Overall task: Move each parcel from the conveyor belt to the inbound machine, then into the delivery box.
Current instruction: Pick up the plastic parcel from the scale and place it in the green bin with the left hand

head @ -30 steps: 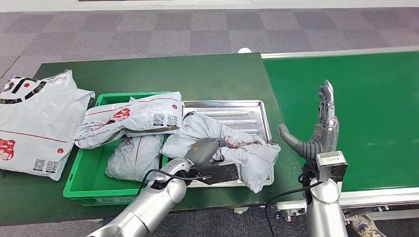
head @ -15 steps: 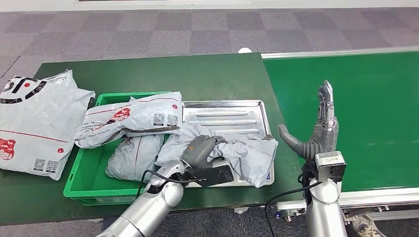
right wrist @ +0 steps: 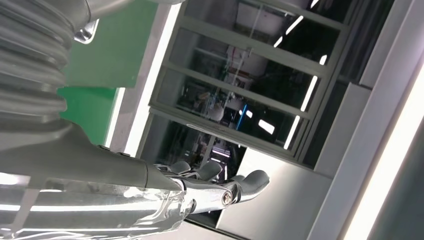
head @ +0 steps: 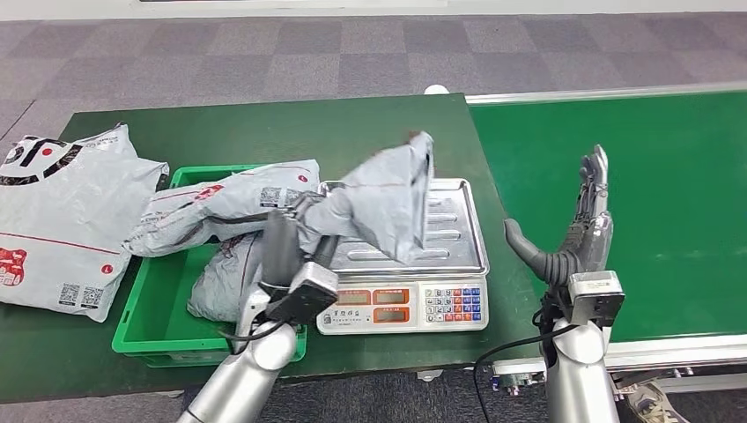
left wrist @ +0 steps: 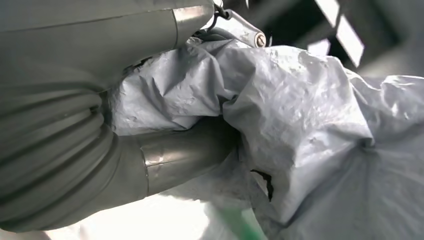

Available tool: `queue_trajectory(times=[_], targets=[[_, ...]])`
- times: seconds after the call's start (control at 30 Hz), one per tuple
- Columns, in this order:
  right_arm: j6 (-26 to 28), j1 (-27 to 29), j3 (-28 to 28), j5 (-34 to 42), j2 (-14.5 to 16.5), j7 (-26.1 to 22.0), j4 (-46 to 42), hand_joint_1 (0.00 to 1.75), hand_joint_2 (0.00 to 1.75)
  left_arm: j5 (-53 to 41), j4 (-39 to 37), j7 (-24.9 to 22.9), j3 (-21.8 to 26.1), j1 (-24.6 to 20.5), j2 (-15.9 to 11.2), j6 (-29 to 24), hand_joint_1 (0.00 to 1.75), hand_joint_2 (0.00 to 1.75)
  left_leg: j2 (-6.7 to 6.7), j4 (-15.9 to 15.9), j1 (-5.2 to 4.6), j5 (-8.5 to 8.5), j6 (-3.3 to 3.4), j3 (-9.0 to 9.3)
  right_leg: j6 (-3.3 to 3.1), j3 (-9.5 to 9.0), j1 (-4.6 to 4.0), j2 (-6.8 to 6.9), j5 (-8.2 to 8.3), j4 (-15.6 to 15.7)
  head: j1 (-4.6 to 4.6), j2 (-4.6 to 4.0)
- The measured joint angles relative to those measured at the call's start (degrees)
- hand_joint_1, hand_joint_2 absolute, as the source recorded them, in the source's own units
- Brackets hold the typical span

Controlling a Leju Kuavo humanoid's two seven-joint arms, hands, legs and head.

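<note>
Grey crumpled plastic parcel (head: 383,207) hangs from my left hand (head: 284,245) above the steel scale (head: 401,291), bound for the green crate (head: 141,328); my right hand (head: 573,238) waits spread, empty

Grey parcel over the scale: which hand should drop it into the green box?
Left. The left hand already grips the grey parcel beside the green box; the right hand is open by the conveyor belt.

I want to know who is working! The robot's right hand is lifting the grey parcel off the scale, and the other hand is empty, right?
Not quite: the sides are swapped. The head view shows the left hand lifting the grey parcel off the scale. The right hand is the empty one, fingers apart, over the belt.
</note>
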State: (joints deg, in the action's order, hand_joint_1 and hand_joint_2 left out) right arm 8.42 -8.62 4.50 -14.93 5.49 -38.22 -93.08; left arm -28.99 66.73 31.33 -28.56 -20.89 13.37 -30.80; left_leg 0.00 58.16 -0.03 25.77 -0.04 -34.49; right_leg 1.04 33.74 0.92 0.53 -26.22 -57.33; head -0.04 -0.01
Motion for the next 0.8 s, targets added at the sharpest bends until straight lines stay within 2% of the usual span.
queue_trajectory(times=[0.1,0.2,0.33,0.5,0.7,0.8], targets=[[0.83,-0.06,0.00,0.38,-0.16,-0.01,0.04,0.00,1.75,0.66,7.05,2.34,1.62,2.28,-1.32,-5.85,1.75,1.75,0.00,0.00,0.01,0.00,0.00,0.00,0.00,0.00,-0.01,0.00,0.00,0.00,0.01,0.01],[1.39,0.03,0.00,0.51,-0.34,-0.01,0.04,0.00,1.75,-1.79,13.21,3.41,4.24,4.19,-2.31,-8.85,1.75,1.75,-0.01,0.00,0.01,0.00,0.00,0.00,0.00,-0.01,-0.01,0.01,-0.01,0.01,0.01,0.00],[1.62,0.31,0.00,0.50,-0.52,-0.01,0.04,0.00,1.75,-3.07,18.68,3.44,7.85,6.15,-3.21,-9.18,1.75,1.75,0.01,0.00,0.01,0.00,0.00,0.02,0.00,-0.01,0.00,0.00,-0.01,0.01,0.02,0.00],[1.67,0.52,0.00,0.50,-0.64,-0.01,0.04,0.00,1.75,-3.33,22.10,4.39,9.95,7.47,-3.71,-9.22,1.75,1.75,0.00,0.01,0.00,0.00,0.00,0.02,0.00,-0.03,0.00,0.01,0.00,0.01,0.02,0.00],[2.65,0.91,0.37,0.53,-0.94,-0.02,-0.04,0.00,1.75,-3.76,27.05,8.08,15.57,10.01,-2.97,-9.22,1.75,1.75,0.01,0.01,0.00,0.00,0.00,0.03,0.00,-0.01,0.00,0.00,0.00,0.01,0.02,0.00],[2.81,1.62,0.54,0.57,-1.15,-0.15,-0.41,0.00,1.75,-9.28,31.62,8.55,19.68,11.40,-1.71,-9.24,1.75,1.75,0.01,0.00,0.01,0.01,-0.01,0.01,-0.01,-0.01,-0.01,0.00,-0.02,0.01,0.02,-0.01]])
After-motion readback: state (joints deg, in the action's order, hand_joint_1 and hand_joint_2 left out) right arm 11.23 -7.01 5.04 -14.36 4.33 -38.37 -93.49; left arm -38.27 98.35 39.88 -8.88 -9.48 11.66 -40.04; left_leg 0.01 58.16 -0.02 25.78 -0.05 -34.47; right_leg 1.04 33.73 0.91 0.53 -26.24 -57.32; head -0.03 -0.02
